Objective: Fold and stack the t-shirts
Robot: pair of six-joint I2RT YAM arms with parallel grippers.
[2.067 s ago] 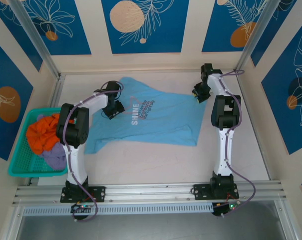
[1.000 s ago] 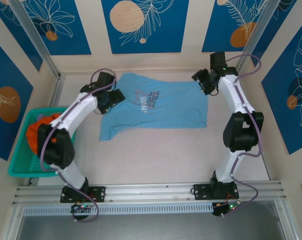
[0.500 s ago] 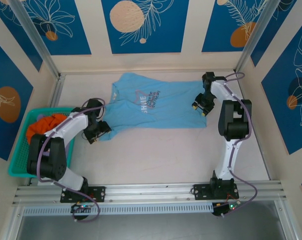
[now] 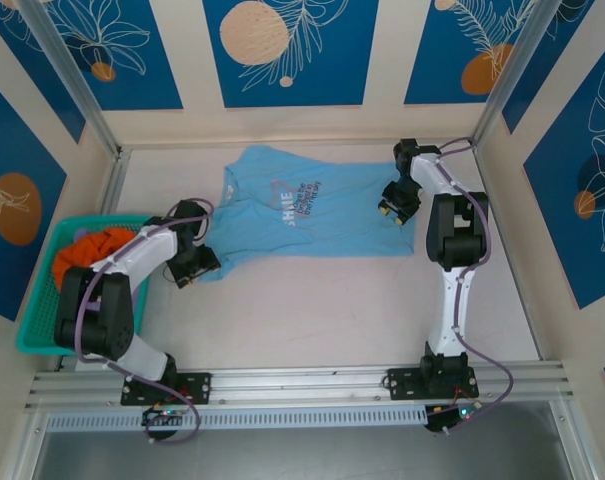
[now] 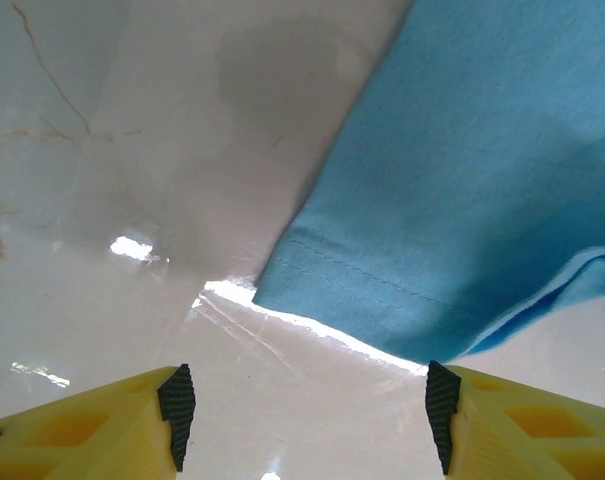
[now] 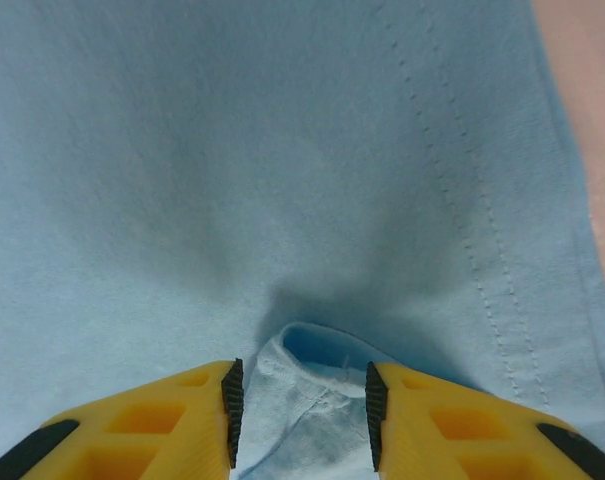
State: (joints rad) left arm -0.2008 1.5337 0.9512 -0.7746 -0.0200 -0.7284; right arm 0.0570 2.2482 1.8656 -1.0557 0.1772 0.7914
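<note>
Possibly right hand, still open over the t-shirt at 3 o'clock, is closing on it, w/ left hand wide open, empty.

The t-shirt lies spread on the surface, toward the far wall and about midway between the side walls, its neck end to the left and its hem to the right. The basket sits at the left edge of the surface, left of the left arm, with a heap of clothes in it. The left gripper is low at the t-shirt's near left corner, between basket and t-shirt. In its wrist view that corner lies just ahead of its fingers, with bare surface between them. The right gripper is on the t-shirt's right end, a fold of cloth between its fingers.
</note>
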